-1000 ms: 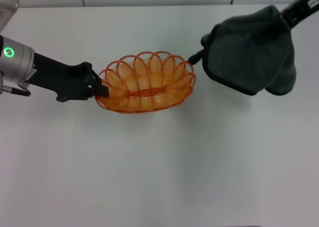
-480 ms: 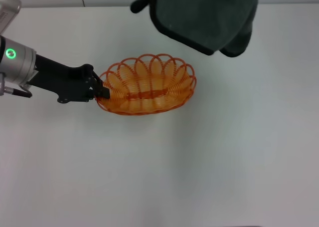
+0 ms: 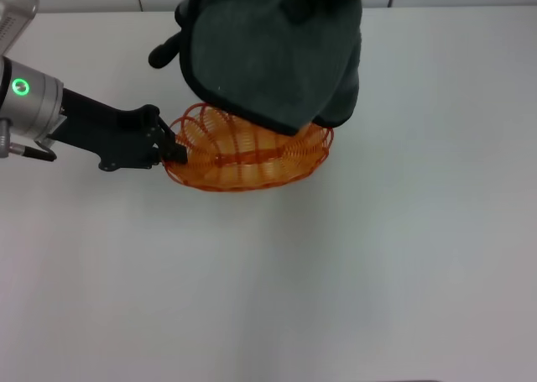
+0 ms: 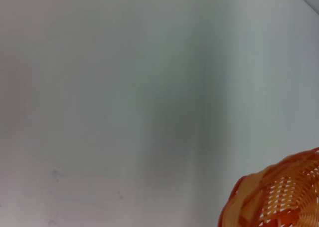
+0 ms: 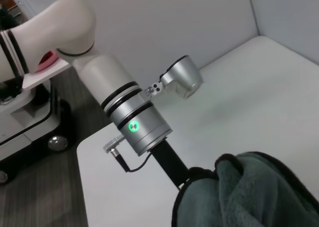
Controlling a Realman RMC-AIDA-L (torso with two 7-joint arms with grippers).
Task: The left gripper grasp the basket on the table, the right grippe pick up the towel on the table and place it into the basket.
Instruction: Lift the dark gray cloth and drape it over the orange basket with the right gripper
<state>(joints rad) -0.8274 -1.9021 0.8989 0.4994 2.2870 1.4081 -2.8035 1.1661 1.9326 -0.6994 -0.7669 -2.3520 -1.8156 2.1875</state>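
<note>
Black blocky left gripper [image 3: 172, 151] pinches the left rim of the oval orange wire basket [image 3: 252, 165] above the white table [image 3: 336, 273]. Dark grey towel [image 3: 268, 50] hangs over the basket, carried; right gripper hidden, jaws can't tell. Left: lower, release.

The basket [image 3: 247, 154] was held above the table [image 3: 336, 273] toward its far edge, the left gripper [image 3: 170, 151] at its left rim, the towel [image 3: 273, 50] hanging above it.

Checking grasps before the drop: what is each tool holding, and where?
The left tool grips the orange wire basket by its left rim. The right tool's tip carries the dark grey towel above it; the grip point is hidden.
</note>
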